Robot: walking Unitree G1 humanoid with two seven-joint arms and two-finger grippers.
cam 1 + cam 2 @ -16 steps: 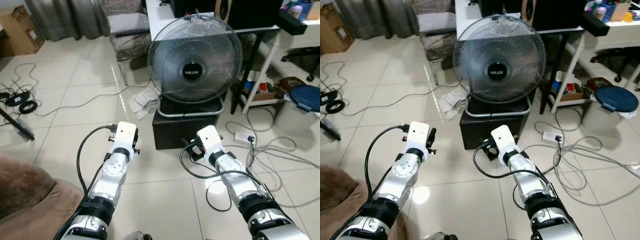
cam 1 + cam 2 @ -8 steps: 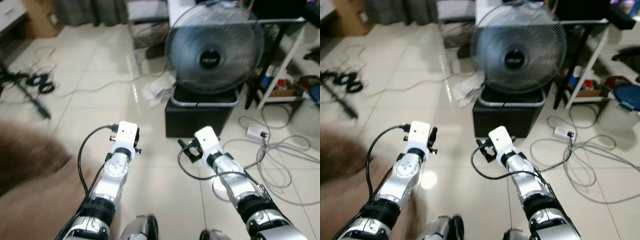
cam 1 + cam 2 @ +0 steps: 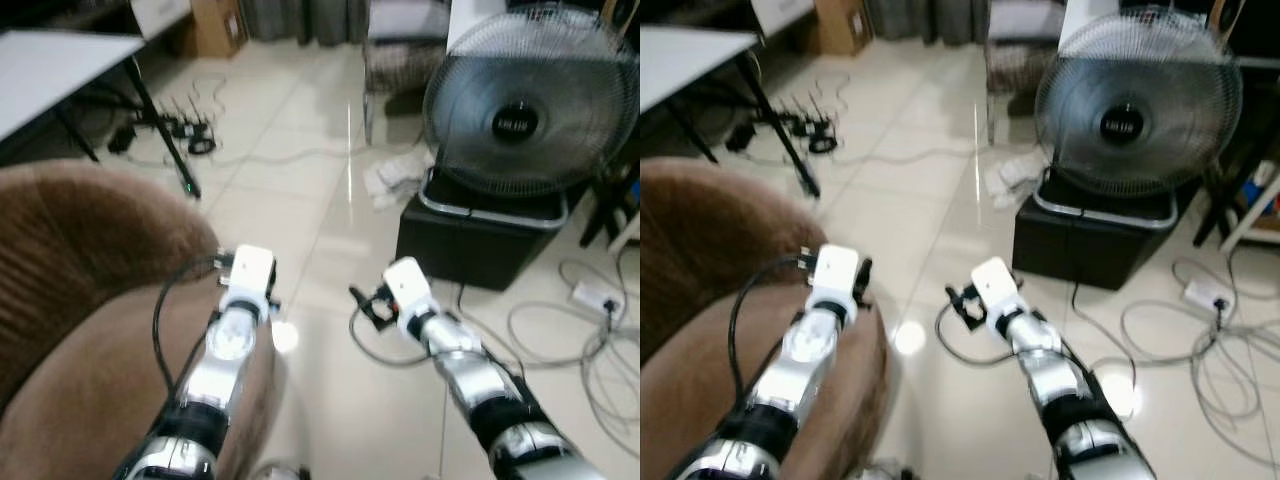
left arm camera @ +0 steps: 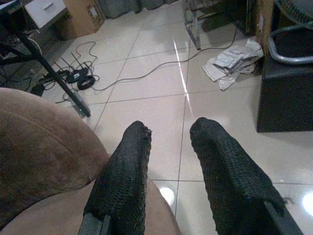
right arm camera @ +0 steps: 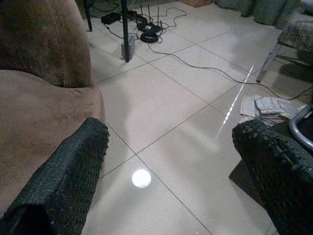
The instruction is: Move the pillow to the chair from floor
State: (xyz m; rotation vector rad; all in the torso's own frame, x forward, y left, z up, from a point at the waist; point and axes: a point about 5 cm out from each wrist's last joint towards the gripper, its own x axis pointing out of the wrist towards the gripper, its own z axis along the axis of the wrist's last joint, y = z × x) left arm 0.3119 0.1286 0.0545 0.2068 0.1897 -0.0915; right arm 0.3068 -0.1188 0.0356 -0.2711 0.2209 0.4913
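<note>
A brown plush chair [image 3: 80, 260] takes up the lower left, its rounded arm and seat close in front of me. My left gripper [image 4: 171, 129] hangs over the chair's front edge [image 4: 44, 142], open, with nothing between its black fingers. My right gripper [image 5: 171, 127] is held over the tiled floor just right of the chair [image 5: 39, 98], open wide and empty. In the left eye view both arms reach forward, the left gripper [image 3: 245, 265] above the brown cushion and the right gripper [image 3: 370, 303] over bare tile.
A large floor fan [image 3: 525, 120] stands on a black box [image 3: 470, 245] at the right. Loose cables [image 3: 590, 330] trail beside it. Crumpled cloth [image 3: 395, 180] lies on the tiles. A white table [image 3: 50, 60] with black legs is at the far left.
The camera has turned left: the fan has slid to the right of the picture and the brown chair has grown at the lower left. Both arms keep their pose, grippers still open.
</note>
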